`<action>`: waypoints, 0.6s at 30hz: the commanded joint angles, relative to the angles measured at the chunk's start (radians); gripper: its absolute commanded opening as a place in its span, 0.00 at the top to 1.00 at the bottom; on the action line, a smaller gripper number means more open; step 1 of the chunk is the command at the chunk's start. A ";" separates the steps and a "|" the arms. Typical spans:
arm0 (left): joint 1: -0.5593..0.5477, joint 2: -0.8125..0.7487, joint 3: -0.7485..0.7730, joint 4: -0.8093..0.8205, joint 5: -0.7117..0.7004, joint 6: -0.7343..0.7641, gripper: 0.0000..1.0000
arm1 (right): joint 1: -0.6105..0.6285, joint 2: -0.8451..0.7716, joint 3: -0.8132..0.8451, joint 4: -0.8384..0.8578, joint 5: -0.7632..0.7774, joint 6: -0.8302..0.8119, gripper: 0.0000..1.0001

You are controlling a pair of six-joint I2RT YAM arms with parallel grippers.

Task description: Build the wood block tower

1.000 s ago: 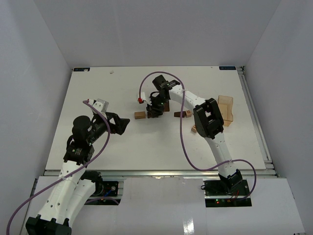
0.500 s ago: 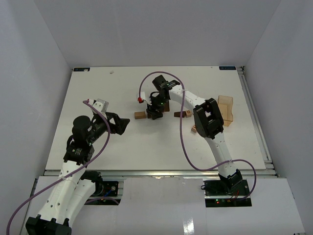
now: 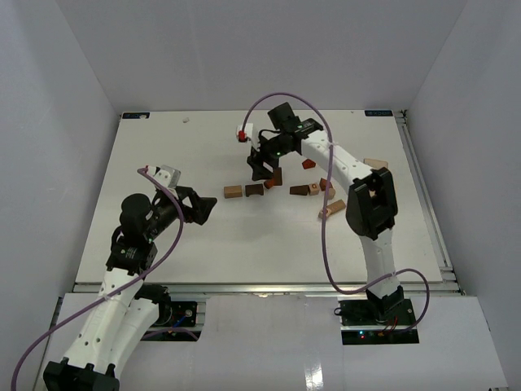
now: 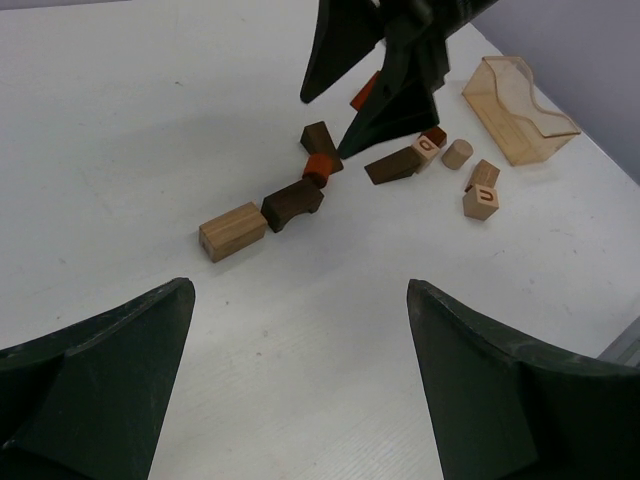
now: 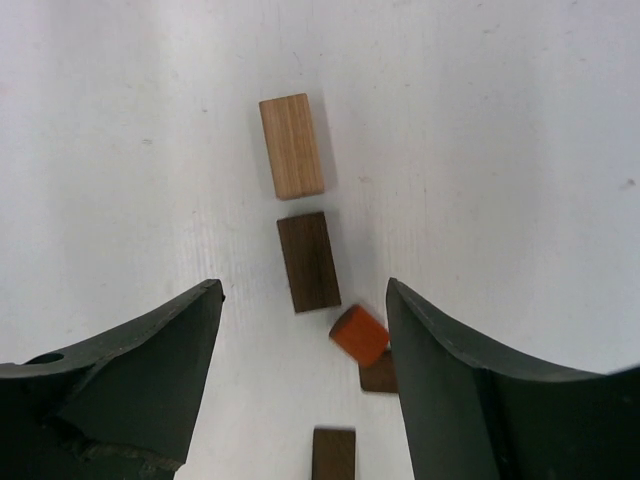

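Plainly, little is done: the blocks [image 4: 292,203] lie scattered across the middle of the table [image 3: 163,147], none clearly stacked, beneath the parted, empty right tool [image 3: 264,169], while the left tool [image 3: 208,207] gapes empty, well apart.

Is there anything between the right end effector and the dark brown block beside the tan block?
Nothing visible does. The right end effector hangs open and empty above the dark brown block; the tan block and the orange-red block lie off its two ends, not over it.
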 commanded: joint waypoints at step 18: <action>-0.224 0.805 0.539 -0.071 0.099 0.167 0.27 | -0.373 -0.959 -0.988 0.081 -0.522 -0.155 0.34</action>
